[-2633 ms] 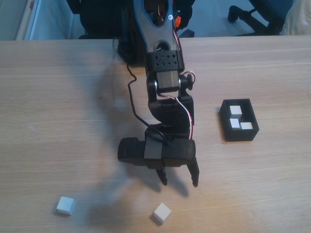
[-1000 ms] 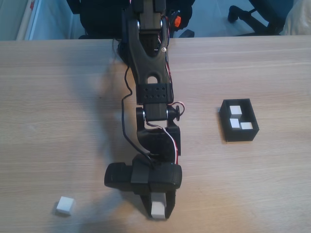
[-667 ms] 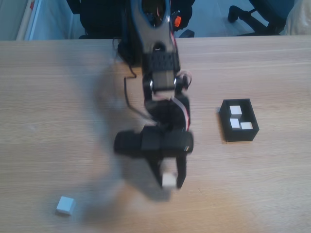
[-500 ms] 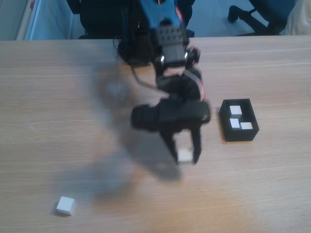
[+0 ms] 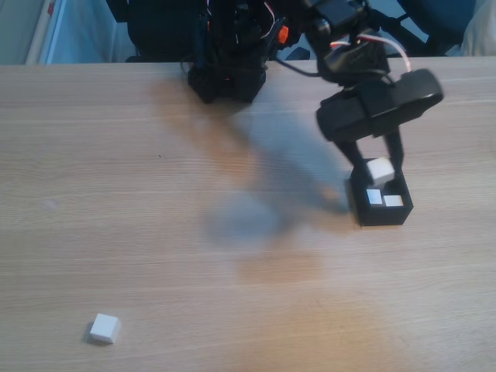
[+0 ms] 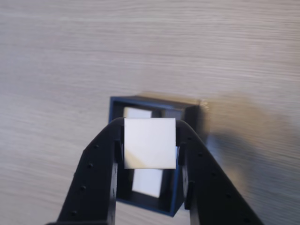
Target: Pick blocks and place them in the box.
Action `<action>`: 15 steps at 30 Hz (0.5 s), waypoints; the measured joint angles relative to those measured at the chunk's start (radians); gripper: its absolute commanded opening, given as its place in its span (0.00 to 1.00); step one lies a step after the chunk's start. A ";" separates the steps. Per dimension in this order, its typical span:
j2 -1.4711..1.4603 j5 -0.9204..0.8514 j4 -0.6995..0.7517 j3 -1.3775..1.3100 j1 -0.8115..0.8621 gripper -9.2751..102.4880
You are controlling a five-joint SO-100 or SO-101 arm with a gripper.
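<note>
room first, from the fixed view: i see the table (image 5: 155,201) bare and wide across the middle and left, its far edge running along the top with the arm's base sitting on it. the box (image 5: 380,200) sits toward the right, well in from the right edge, with open wood on all sides. my gripper (image 5: 379,167) hangs over the box's far end, clenched on one white block (image 5: 380,170). three blocks (image 5: 384,199) lie inside the box, one mostly hidden behind the held one. one loose block (image 5: 104,328) rests far off at the lower left, near the front edge. five blocks counted, one box.

wrist view: both fingers (image 6: 101,159) pinch the held block (image 6: 149,143) square between them, directly above the box (image 6: 154,104). white blocks inside the box (image 6: 138,112) peek out behind and below the held one; i cannot count them here. bare table all around the box.
</note>
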 measured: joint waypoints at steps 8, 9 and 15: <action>0.015 0.072 0.034 0.000 -0.098 0.19; 0.015 0.075 0.034 0.000 -0.103 0.20; 0.015 0.063 0.048 0.000 -0.092 0.22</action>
